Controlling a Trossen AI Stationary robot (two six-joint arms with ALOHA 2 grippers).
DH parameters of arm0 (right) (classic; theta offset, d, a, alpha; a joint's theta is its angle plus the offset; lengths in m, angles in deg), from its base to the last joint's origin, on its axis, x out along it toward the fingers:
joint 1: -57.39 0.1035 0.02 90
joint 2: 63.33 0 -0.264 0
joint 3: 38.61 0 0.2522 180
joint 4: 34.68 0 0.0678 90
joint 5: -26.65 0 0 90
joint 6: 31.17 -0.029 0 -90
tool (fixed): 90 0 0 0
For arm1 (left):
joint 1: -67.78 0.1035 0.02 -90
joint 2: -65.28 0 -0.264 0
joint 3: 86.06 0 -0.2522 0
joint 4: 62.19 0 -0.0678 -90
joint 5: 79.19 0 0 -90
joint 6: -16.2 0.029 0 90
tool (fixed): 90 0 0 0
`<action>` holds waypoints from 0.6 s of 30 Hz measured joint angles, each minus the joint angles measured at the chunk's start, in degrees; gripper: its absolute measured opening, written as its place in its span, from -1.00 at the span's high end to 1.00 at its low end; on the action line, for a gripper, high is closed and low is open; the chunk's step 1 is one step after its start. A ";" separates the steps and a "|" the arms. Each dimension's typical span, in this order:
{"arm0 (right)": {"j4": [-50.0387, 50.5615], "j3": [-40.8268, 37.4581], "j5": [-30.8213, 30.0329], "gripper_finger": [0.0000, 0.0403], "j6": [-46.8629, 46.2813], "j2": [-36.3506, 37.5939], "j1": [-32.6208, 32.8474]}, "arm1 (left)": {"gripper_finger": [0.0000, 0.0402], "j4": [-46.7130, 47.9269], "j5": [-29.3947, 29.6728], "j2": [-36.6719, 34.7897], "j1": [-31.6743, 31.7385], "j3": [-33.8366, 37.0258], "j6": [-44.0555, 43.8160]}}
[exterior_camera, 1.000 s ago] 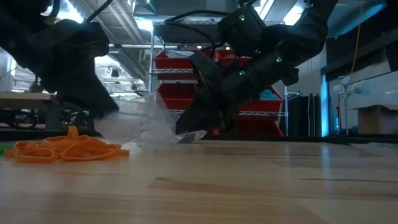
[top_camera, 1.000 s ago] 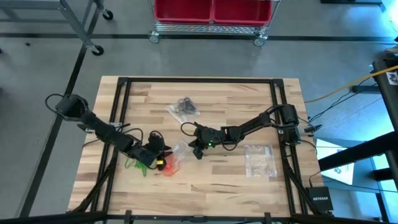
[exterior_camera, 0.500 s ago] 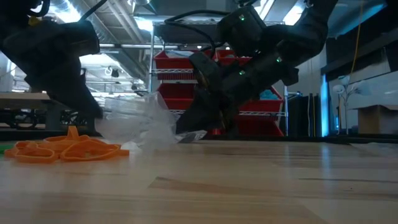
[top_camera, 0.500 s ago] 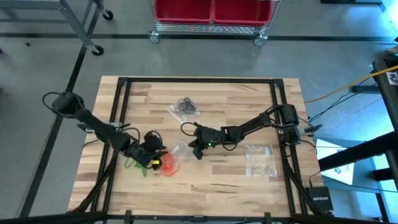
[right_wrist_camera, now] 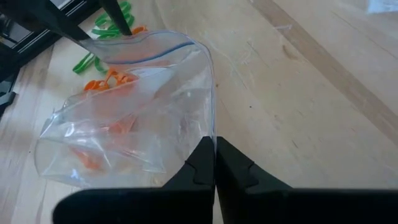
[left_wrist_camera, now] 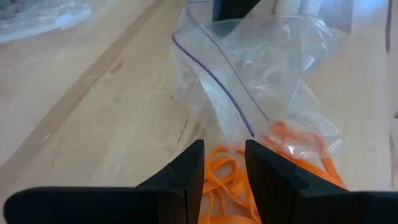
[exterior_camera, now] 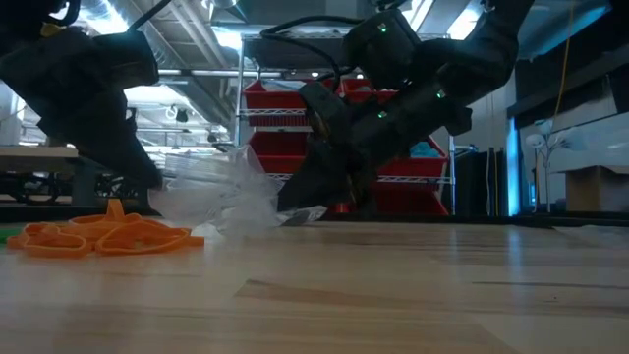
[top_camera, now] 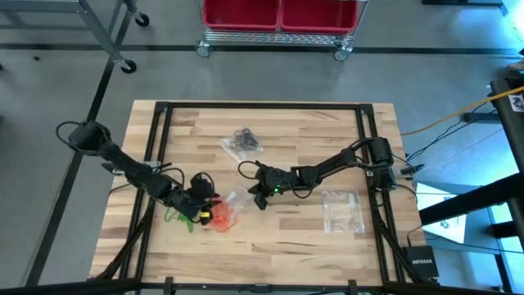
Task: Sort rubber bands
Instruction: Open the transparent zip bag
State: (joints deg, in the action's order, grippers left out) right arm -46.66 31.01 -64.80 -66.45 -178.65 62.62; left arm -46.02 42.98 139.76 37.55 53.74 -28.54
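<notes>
A clear zip bag (top_camera: 237, 199) lies at the table's middle, its mouth (right_wrist_camera: 155, 43) propped open; orange shows through its wall (right_wrist_camera: 115, 127). Orange rubber bands (top_camera: 219, 217) lie heaped on the wood beside the mouth, with green rubber bands (top_camera: 174, 215) farther left. My left gripper (left_wrist_camera: 222, 165) stands open over the orange heap at the bag's mouth, one fingertip (right_wrist_camera: 126, 31) right at the rim. My right gripper (right_wrist_camera: 214, 149) is shut on the bag from its other side. My left gripper has one fingertip at the bag's rim (right_wrist_camera: 134, 38); I cannot tell whether it touches the rim or the bands below. My right gripper pinches the bag's mouth edge (right_wrist_camera: 212, 127), where the zip line runs in between its two fingers. The fingers slant down from the table's right side. That edge is held up, while the bag's body rests on the wood.
A second clear bag with black bands (top_camera: 241, 141) lies toward the far edge. A third clear bag (top_camera: 342, 210) lies at the right. Black frame rails (top_camera: 155, 156) run along both sides of the table. Bare wood stretches along the near edge.
My left gripper has drawn back a little toward the table's left edge and tipped slightly, so more of the orange heap shows beside it. The bag and my right gripper have kept still.
</notes>
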 joint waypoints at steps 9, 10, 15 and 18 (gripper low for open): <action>0.04 0.00 0.00 0.99 0.00 0.00 0.00 | 0.46 -0.03 -0.01 0.02 0.21 0.01 0.64; 0.04 0.00 0.00 0.99 0.00 0.00 0.00 | 0.46 -0.04 -0.17 0.06 0.21 0.00 0.65; 0.07 0.00 -0.02 0.99 0.00 0.00 0.00 | 0.46 -1.04 -1.98 2.35 -0.18 0.01 0.23; 0.09 0.00 -0.02 0.99 0.00 0.00 0.00 | 0.49 -3.62 -2.30 4.23 -0.96 0.03 -0.14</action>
State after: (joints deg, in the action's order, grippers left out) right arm -46.57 31.01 -64.82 -66.45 -178.65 62.62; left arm -49.64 40.68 143.99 36.59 53.77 -28.68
